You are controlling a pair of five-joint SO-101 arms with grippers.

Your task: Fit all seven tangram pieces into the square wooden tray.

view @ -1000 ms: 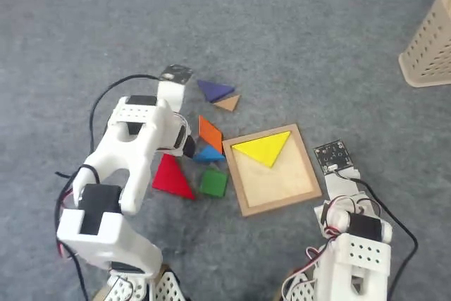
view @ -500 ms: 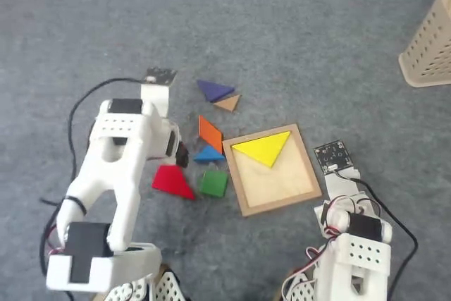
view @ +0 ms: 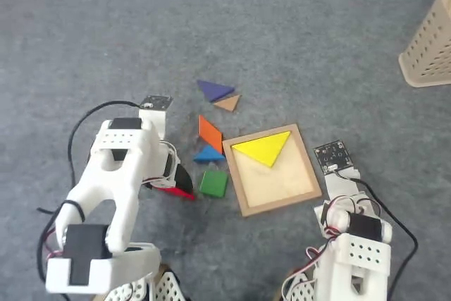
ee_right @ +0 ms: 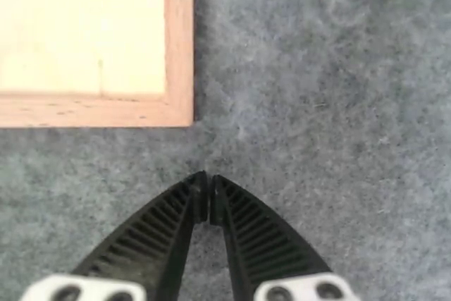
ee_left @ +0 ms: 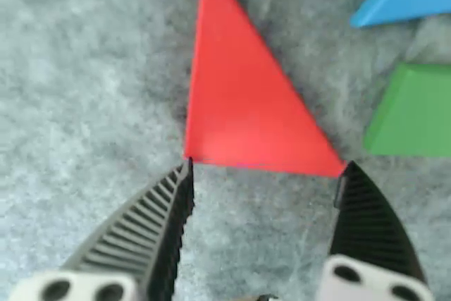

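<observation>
Fingers (ee_left: 158, 223) of the left gripper (ee_left: 266, 168) spread wide, one at each end of an edge of the flat red triangle (ee_left: 243, 103). A green square block (view: 213, 182) lies beside it. A big yellow triangle (view: 264, 148) sits along the far edge of the square wooden tray (view: 282, 203). The right gripper (ee_right: 208, 177) is pinched tight, empty, near the tray's corner.

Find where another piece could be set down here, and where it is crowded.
Free: the tray floor beside the yellow triangle; the mat between tray and basket. Crowded: left of the tray, green square, blue triangle, orange piece, red triangle, left gripper.
</observation>
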